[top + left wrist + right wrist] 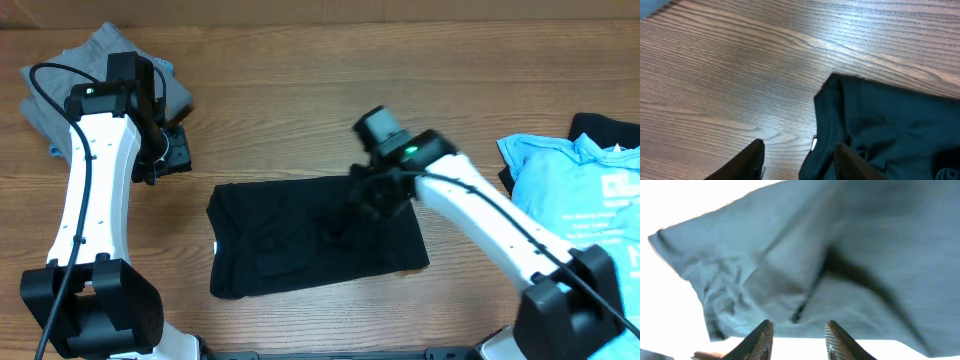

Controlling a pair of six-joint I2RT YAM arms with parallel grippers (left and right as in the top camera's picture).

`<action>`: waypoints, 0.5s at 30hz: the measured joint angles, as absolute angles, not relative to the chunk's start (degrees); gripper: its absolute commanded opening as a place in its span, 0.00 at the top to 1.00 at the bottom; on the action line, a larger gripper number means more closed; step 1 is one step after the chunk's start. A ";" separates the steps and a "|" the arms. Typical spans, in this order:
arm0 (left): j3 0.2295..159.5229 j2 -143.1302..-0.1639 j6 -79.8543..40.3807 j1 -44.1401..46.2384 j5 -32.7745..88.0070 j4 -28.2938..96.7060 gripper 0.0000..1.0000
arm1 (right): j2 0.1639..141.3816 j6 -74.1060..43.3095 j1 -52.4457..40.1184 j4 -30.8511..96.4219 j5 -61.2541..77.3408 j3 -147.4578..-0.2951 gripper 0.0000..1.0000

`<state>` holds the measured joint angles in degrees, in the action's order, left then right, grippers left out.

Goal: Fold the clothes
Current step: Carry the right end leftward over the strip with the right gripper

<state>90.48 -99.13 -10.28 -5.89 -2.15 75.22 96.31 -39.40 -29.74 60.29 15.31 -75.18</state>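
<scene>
We see a black T-shirt (315, 235) lying in the middle of the wooden table (300, 110). It is folded into a shape with four sides, and it has some soft wrinkles on top. A tiny white tag (215, 247) peeks out at its left edge. The right arm (490, 225) reaches over the shirt, and the right jaws hang well above the shirt's top right part. In the right wrist view the two fingers (762, 340) stand a little apart. Nothing is between them, and the cloth (840, 255) lies well below their tips. The left arm (95, 190) is off to the left, over bare wood near the shirt's top left corner. In the left wrist view the left jaws are partly open too. Their fingers (747, 160) hold nothing, and the corner of the shirt (890, 130) lies beside them. Grey trousers (95, 75) sit in a folded pile at the far left corner of the table. A light-blue tee (570, 185) with white print lies at the right edge, on top of another black cloth (605, 130).
</scene>
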 measured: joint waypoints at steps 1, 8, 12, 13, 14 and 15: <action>90.48 -99.13 -10.26 -5.89 -2.15 75.22 0.50 | 95.94 -38.54 -27.90 60.82 14.55 -75.18 0.78; 90.48 -99.13 -10.09 -5.89 -1.93 74.43 0.50 | 95.96 -35.46 -23.44 55.02 13.21 -70.22 0.88; 90.48 -99.13 -10.09 -5.89 -1.87 74.41 0.50 | 97.41 -35.27 -23.66 48.45 17.12 -63.94 0.89; 90.48 -99.13 -10.09 -5.89 -1.85 74.39 0.51 | 97.86 -35.22 -23.77 46.89 18.33 -62.63 0.90; 90.48 -99.13 -10.09 -5.89 -1.65 74.39 0.51 | 98.30 -35.22 -24.05 44.91 20.08 -61.04 0.90; 90.48 -99.13 -10.09 -5.89 -1.54 74.39 0.52 | 98.50 -35.38 -24.38 43.62 21.32 -59.92 0.91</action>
